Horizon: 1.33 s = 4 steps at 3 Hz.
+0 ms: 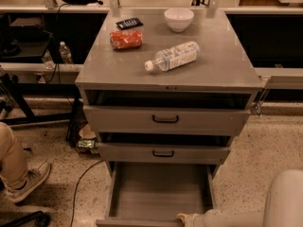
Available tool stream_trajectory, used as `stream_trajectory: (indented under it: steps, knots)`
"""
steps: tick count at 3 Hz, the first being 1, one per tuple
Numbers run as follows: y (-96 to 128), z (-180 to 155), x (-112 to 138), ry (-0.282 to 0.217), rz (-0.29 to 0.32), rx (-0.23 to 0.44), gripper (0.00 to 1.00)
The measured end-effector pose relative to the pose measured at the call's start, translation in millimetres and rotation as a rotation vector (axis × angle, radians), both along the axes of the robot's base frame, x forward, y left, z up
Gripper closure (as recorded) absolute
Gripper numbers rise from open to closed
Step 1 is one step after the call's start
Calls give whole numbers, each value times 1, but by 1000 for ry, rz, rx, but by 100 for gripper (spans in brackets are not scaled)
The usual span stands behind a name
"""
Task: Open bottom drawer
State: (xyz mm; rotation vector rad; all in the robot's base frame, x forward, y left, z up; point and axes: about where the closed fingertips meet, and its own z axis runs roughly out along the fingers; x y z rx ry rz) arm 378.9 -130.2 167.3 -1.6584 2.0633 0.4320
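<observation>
Grey metal makes up the whole bench (222, 56), which has three drawers stacked in its front. The bottom drawer (158, 193) stands pulled well out toward the camera, with its bare floor showing and its front panel at the lower edge of the view. The pincer (182, 217) sits at that front panel, right of its middle, at the end of a pale arm (227, 219) that comes in from the lower right (whether it is clenched or released I cannot tell, as it is mostly cut off by the edge). The middle drawer (163, 152) and the top drawer (165, 119) each show a dark gap above their fronts. On the bench top a clear water bottle (173, 56) lies on its side, with a red drink can (126, 39) to its left, a small black packet (129, 23) behind that, and a white bowl (179, 19) near the back. A person's shoe (28, 181) rests on the floor at the left.
</observation>
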Motion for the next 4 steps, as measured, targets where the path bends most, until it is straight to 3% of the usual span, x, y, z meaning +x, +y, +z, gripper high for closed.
stream_trajectory:
  steps: [1, 3, 4]
  knots:
    - [0, 0, 0, 0, 0, 0, 4]
    - [-23, 33, -71, -5, -24, 16, 0]
    - [-40, 68, -72, -41, -31, 15, 0]
